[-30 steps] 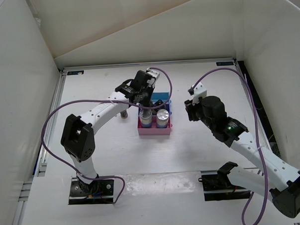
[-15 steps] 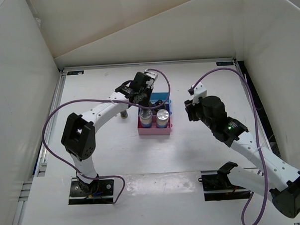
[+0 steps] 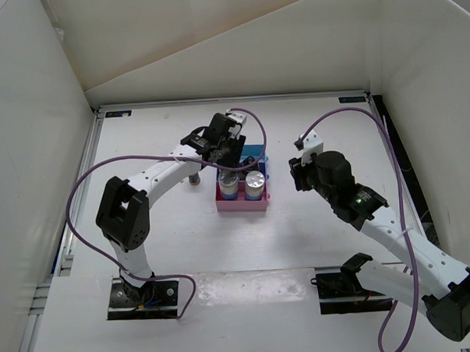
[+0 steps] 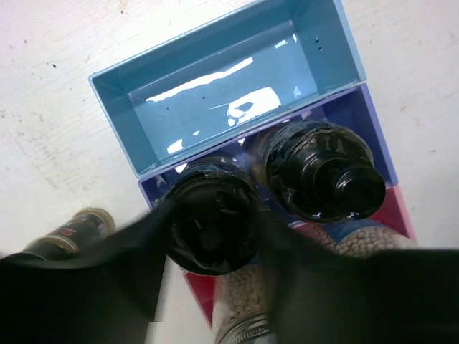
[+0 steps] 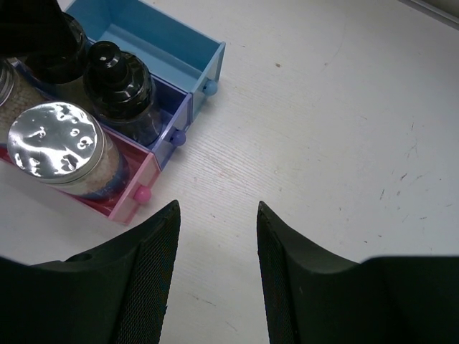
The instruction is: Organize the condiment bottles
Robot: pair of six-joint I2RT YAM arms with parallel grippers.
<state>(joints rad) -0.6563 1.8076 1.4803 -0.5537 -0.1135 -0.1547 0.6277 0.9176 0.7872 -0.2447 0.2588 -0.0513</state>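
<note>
Left tool (image 4: 217,215) was opening over a black-capped bottle (image 4: 214,233) in the rack (image 4: 376,147), middle tier.
A second black-capped bottle (image 4: 323,175) stood just right of it; right tool (image 5: 216,208) hung over the bench (image 5: 344,143), jaws apart.

In the left wrist view we are seeing the fingers (image 4: 107,265) of the left gripper (image 4: 215,218) only as dark blurs beside a black-capped bottle (image 4: 213,228), and we are failing to tell whether they are touching it. The bottom edge is cutting off two grain-filled bottles (image 4: 242,301).

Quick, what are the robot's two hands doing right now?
Left end effector: opening over a black-capped bottle.
Right end effector: open, holding nothing.
</note>
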